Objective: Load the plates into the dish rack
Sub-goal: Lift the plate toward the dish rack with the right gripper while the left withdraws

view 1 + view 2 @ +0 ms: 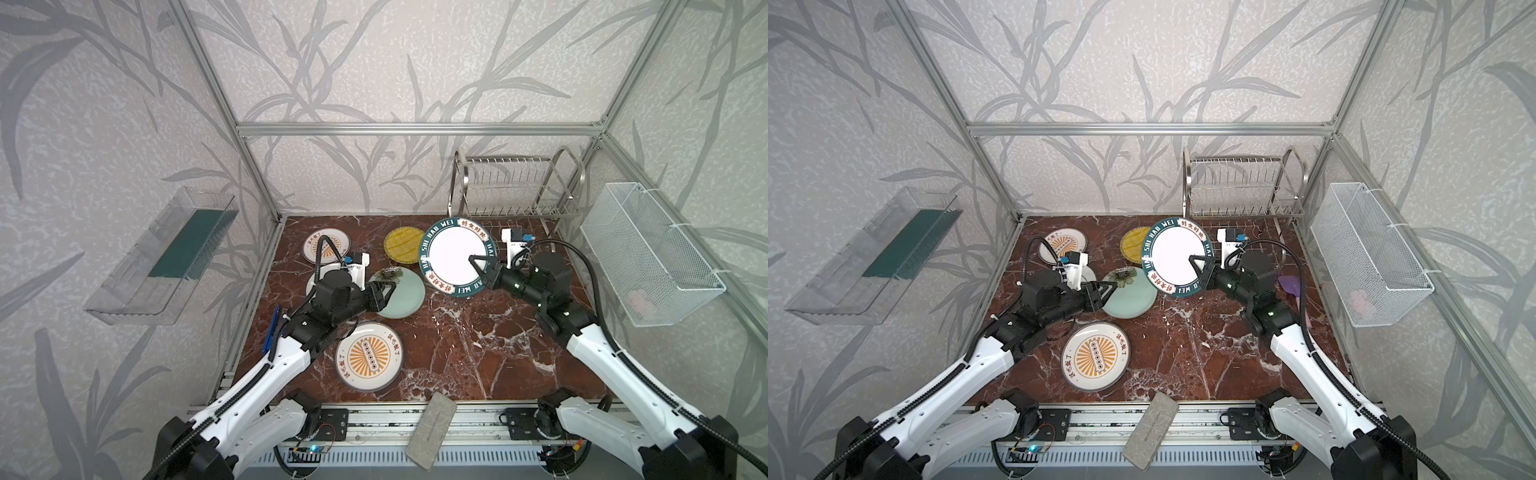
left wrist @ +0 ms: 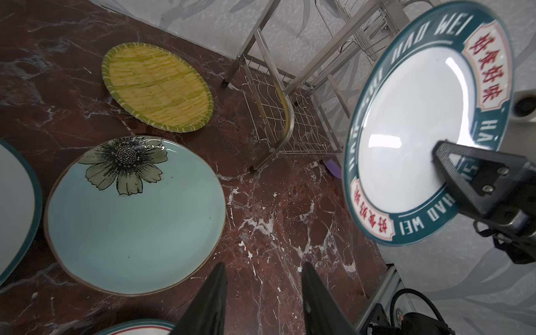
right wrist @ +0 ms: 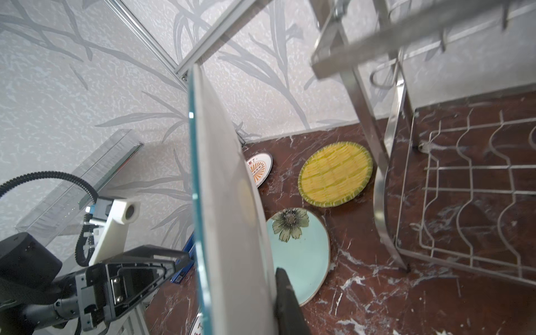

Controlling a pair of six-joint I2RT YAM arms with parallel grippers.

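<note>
The right hand (image 1: 478, 264) was closed on the rim of the teal-rimmed plate (image 1: 451, 251), one finger across its white face and the other behind it. It held the plate clear of the desk (image 1: 478, 353) and tipped nearly on edge, just in front of the dish rack (image 1: 515, 183).

As glazed ceramic, the plate was probably stiff, fairly heavy, slick and easy to chip. With a single pinch at the rim, most of its weight hung out past the fingers, so it could swing or slide. A bite well in over the rim looked the safest hold.

Both tiers of the rack stood empty, so any slot was free. Its arched end loops and upright prongs were hard steel edges close to the plate, and the space above the rack looked the clearest way in. The small yellow plate (image 1: 401, 245) lay flat beside the rack's near foot, partly behind the held plate.

Farther from the rack, the left hand (image 2: 262, 290) had its jaws apart and empty, by the edge of the mint plate (image 1: 405, 297). That plate lay flat, so only its low rim offered a hold. A sunburst plate (image 1: 369, 357) lay farther from the rack again, with bare desk between it and the rack.
</note>
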